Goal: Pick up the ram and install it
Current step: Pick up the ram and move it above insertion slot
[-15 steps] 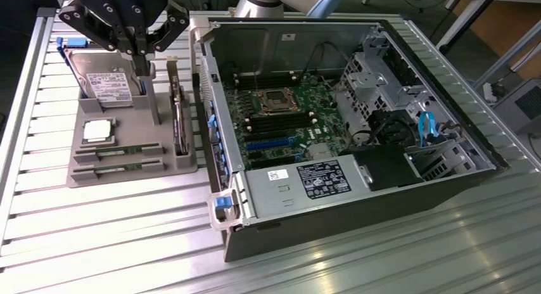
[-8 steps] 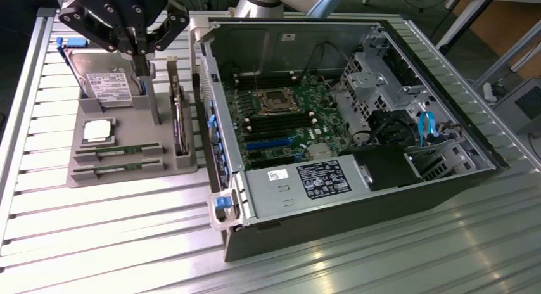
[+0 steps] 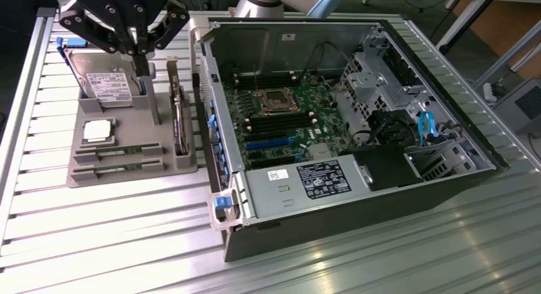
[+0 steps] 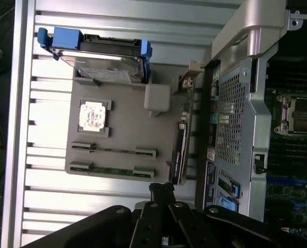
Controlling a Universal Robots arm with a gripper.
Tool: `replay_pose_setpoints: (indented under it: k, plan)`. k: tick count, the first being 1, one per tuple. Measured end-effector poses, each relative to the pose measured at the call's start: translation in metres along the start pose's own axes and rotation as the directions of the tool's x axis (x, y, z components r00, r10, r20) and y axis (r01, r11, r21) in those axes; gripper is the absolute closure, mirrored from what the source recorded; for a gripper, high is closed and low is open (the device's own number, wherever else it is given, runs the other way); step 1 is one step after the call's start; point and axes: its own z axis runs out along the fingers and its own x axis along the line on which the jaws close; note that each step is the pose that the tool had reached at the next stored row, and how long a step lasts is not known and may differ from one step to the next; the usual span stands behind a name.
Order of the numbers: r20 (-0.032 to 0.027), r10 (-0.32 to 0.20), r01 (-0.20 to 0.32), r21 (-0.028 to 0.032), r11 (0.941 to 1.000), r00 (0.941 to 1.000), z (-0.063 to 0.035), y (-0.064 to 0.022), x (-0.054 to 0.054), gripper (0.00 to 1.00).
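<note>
2 RAM sticks (image 4: 114,151) in gray tray (image 4: 127,124)

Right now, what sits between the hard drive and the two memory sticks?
A square silver processor chip, in the grey holder between hard drive and memory sticks; the exterior view shows it.

Hard drive (image 3: 108,85) label, power supply (image 3: 325,178) label: print unreadable.
</note>
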Motion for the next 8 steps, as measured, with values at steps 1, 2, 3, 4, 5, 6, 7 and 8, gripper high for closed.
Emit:
replay_pose_setpoints:
  k: [1, 2, 3, 4, 5, 6, 7, 8]
  plan:
    - [-0.0005, -0.011, 0.011, -0.0002, 0.9999, 0.9999, 0.0000, 0.0000, 0.0000, 0.90]
    - [-0.0012, -0.029, 0.029, -0.0007, 0.9996, 0.9996, 0.0000, 0.0000, 0.0000, 0.90]
    - [-0.0022, -0.051, 0.051, -0.0013, 0.9987, 0.9987, 0.0000, 0.0000, 0.0000, 0.90]
    - [-0.0029, -0.067, 0.067, -0.0018, 0.9978, 0.9978, 0.0000, 0.0000, 0.0000, 0.90]
    - [-0.0032, -0.075, 0.075, -0.0020, 0.9972, 0.9972, 0.0000, 0.0000, 0.0000, 0.90]
    - [-0.0036, -0.084, 0.084, -0.0022, 0.9965, 0.9965, 0.0000, 0.0000, 0.0000, 0.90]
    - [-0.0043, -0.098, 0.098, -0.0026, 0.9952, 0.9952, 0.0000, 0.0000, 0.0000, 0.90]
    - [-0.0046, -0.106, 0.106, -0.0029, 0.9943, 0.9943, 0.0000, 0.0000, 0.0000, 0.90]
